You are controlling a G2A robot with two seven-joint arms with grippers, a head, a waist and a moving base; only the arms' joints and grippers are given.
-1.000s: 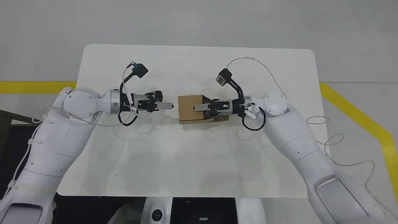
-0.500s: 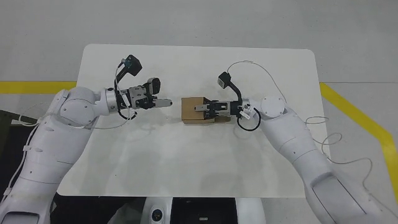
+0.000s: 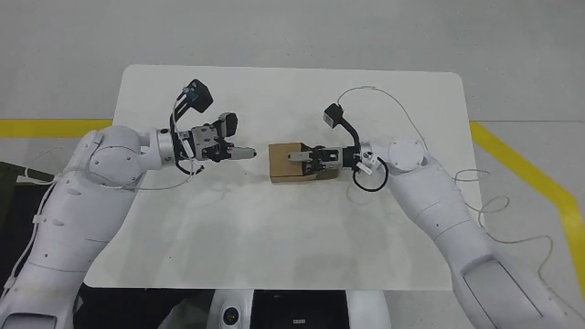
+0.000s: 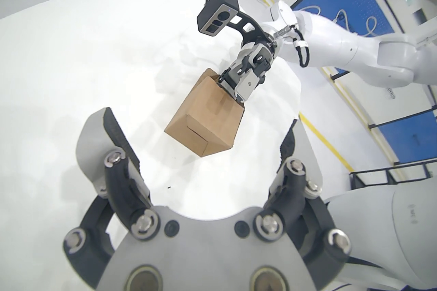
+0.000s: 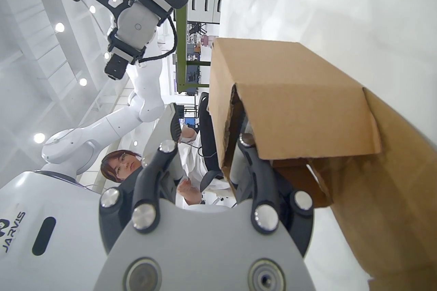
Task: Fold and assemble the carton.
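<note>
White table [image 3: 366, 228] bears a brown carton [image 3: 285, 168] lying on its side near the middle. The right gripper [image 3: 294, 157] is part open around a wall at the carton's open end, one finger inside. The left gripper [image 3: 249, 153] hangs just beside the closed end, fingers apart, clear of it.

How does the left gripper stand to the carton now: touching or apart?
Apart. The top view shows a strip of bare table between the left gripper and the carton.
</note>
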